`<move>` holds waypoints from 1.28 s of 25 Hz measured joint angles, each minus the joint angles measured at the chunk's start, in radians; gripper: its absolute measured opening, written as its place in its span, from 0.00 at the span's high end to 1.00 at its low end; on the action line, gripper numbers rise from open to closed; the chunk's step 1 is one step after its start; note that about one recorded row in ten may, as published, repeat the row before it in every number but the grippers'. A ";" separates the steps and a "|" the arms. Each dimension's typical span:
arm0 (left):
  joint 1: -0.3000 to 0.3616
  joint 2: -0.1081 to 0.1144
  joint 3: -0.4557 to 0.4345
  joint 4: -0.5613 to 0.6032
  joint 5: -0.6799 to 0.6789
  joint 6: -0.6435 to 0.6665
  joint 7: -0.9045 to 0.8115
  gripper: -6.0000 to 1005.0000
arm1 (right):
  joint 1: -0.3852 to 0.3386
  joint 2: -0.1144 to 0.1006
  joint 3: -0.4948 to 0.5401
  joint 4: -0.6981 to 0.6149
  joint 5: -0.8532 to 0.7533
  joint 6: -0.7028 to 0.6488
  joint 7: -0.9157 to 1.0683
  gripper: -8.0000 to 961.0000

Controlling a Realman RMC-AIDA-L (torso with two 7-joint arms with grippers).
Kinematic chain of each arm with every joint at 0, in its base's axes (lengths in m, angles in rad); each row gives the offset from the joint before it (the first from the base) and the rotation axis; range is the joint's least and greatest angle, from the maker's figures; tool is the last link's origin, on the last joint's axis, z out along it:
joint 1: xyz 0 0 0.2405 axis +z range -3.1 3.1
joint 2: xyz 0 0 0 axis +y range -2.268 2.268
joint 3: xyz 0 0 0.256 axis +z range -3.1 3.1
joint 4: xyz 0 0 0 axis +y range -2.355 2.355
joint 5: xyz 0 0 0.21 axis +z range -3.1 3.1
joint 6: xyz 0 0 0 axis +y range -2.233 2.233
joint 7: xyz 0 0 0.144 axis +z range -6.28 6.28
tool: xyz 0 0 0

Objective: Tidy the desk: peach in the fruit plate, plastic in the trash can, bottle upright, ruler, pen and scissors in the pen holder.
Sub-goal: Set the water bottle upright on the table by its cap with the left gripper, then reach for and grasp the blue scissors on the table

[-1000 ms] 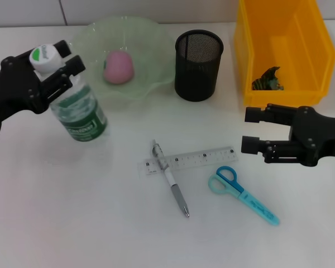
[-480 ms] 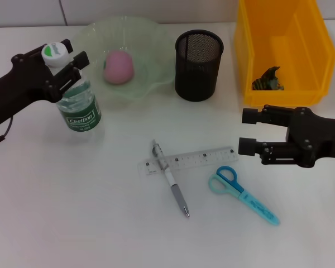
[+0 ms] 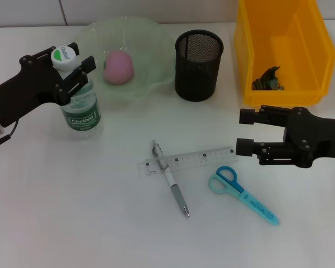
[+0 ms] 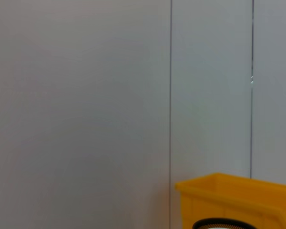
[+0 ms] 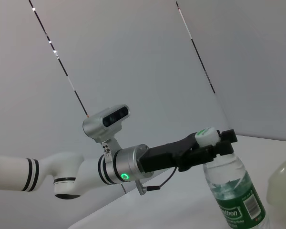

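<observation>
Left gripper [image 3: 68, 68]: clamped on the bottle [image 3: 78, 100] neck, bottle upright on the table [image 3: 72, 195] beside the fruit plate [image 3: 156, 84].
Right gripper [image 3: 247, 132]: spread, hovering near the scissors [image 3: 243, 194] and ruler [image 3: 190, 160].

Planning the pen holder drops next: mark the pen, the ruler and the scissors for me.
pen [image 3: 171, 181], head view, on its white barrel.
ruler [image 3: 204, 158], head view, on its clear middle.
scissors [image 3: 243, 194], head view, where the handles meet the blue sheath.
</observation>
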 joint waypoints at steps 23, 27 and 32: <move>-0.006 -0.006 0.026 0.009 -0.012 0.000 -0.004 0.49 | 0.000 0.000 0.005 0.004 -0.014 0.002 -0.008 0.13; 0.028 -0.006 0.020 0.062 -0.034 0.046 -0.029 0.33 | -0.002 -0.001 0.016 0.001 -0.013 -0.001 -0.006 0.13; 0.114 0.000 0.022 0.099 -0.106 0.316 -0.005 0.21 | 0.003 -0.008 0.106 -0.046 -0.009 -0.038 0.052 0.13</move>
